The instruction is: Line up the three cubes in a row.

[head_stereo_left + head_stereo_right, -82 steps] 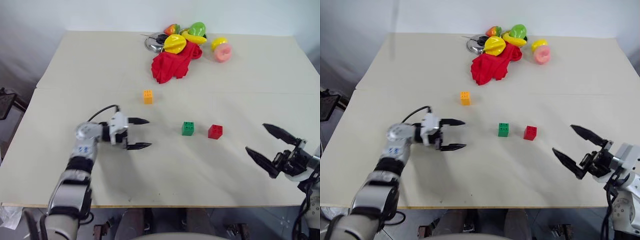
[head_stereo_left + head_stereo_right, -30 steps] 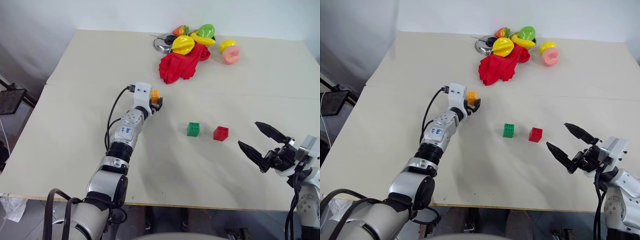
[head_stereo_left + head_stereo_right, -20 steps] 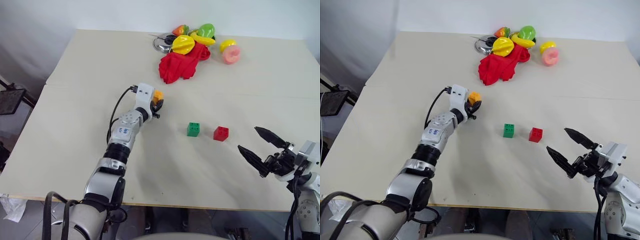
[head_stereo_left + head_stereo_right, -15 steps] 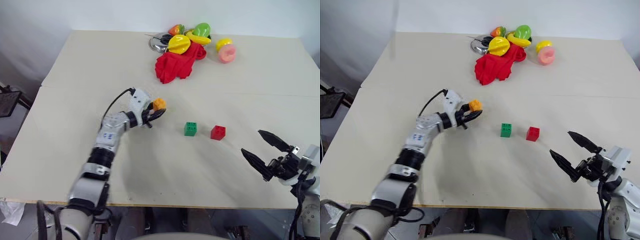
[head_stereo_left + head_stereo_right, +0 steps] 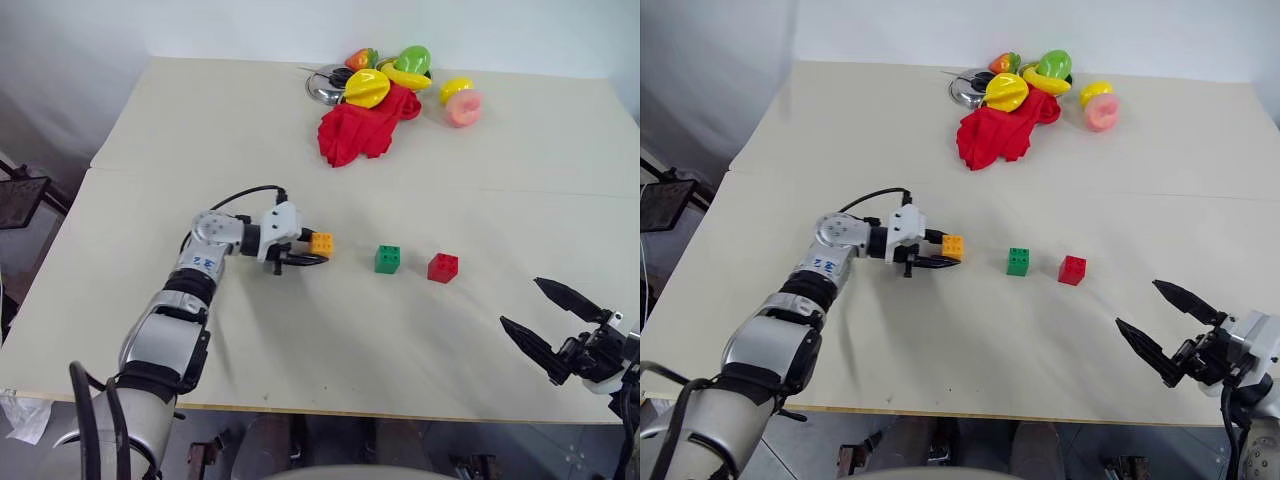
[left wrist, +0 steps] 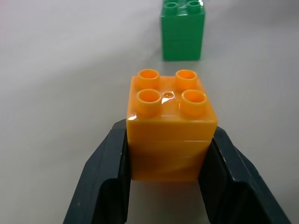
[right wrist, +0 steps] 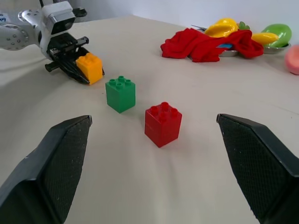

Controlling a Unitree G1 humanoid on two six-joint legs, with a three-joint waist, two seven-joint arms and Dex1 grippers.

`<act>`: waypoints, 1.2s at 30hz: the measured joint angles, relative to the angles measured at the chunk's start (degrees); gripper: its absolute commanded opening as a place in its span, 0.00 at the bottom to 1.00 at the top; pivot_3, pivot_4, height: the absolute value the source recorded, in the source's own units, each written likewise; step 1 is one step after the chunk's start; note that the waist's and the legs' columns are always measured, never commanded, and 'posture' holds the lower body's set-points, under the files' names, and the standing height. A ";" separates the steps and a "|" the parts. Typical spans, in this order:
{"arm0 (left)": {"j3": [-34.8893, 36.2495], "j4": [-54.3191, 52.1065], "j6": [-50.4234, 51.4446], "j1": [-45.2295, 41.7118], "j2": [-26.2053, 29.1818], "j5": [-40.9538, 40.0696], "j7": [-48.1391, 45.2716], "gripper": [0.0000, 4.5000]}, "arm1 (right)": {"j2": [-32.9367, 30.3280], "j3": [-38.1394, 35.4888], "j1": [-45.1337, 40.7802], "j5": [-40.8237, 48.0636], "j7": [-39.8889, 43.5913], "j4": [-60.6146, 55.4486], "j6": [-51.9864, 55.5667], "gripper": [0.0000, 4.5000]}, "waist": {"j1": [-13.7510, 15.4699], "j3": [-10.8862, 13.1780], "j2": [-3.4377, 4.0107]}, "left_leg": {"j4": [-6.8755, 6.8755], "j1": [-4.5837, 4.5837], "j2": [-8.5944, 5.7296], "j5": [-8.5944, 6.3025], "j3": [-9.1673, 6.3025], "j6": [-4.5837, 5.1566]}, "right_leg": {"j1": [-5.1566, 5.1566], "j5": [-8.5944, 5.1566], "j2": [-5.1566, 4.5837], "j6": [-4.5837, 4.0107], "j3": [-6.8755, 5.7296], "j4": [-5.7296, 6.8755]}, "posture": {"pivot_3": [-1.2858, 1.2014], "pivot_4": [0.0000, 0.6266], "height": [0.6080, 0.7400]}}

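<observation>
Your orange cube (image 5: 321,243) sits pinched between the two black fingers of the left hand (image 5: 303,251), studs up, low over the counter (image 5: 330,330) and just to the left of the green cube (image 5: 387,258); from these views you cannot tell for sure whether its base touches the surface. The green cube and the red cube (image 5: 442,267) stand near each other, apart, and already form a short line running left to right. The orange one looks close to that line, perhaps slightly farther from you than the other two, so you are most of the way there: what seems left is to settle it in line, release it and pull the hand clear. Your right hand (image 5: 552,325) hangs spread wide near the front right edge of the counter, holding nothing. The red cloth (image 5: 355,135) and toy fruits (image 5: 367,88) lie at the far side, well apart from the cubes
</observation>
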 measured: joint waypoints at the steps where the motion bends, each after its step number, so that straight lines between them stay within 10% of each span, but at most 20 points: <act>1: -0.21 0.49 -0.35 -0.52 -0.24 0.52 0.35 0.34 | -0.08 -0.02 0.10 0.01 0.05 0.00 0.23 1.00 | 0.01 0.00 0.00 | 0.00 0.00 0.01 0.00 -0.02 0.00 | 0.00 0.00 0.00 0.00 0.00 0.01 | 0.52 0.24 1.00; 25: 1.72 5.99 1.42 -4.38 -4.48 3.67 -2.88 0.34 | -0.20 0.01 0.23 0.52 0.09 -1.58 1.03 1.00 | 0.12 0.00 -0.02 | 0.05 -0.03 0.21 0.03 -0.05 0.10 | 0.01 0.05 -0.10 0.08 0.00 0.00 | 0.52 0.24 1.00; 33: 2.14 6.40 1.63 -4.42 -3.82 4.59 0.11 0.88 | -0.20 0.21 -0.08 0.51 0.35 -1.58 1.02 1.00 | 0.05 0.00 -0.02 | 0.05 -0.03 0.22 0.03 -0.05 0.10 | 0.01 0.05 -0.10 0.08 0.00 0.00 | 0.52 0.24 1.00; 36: 2.42 6.40 1.63 -4.42 -2.97 4.59 0.16 0.88 | -0.20 0.25 -0.21 0.50 0.46 -1.57 1.02 1.00 | 0.01 0.00 -0.01 | 0.05 -0.03 0.24 0.03 -0.05 0.10 | 0.01 0.05 -0.07 0.08 -0.01 0.00 | 0.52 0.24 1.00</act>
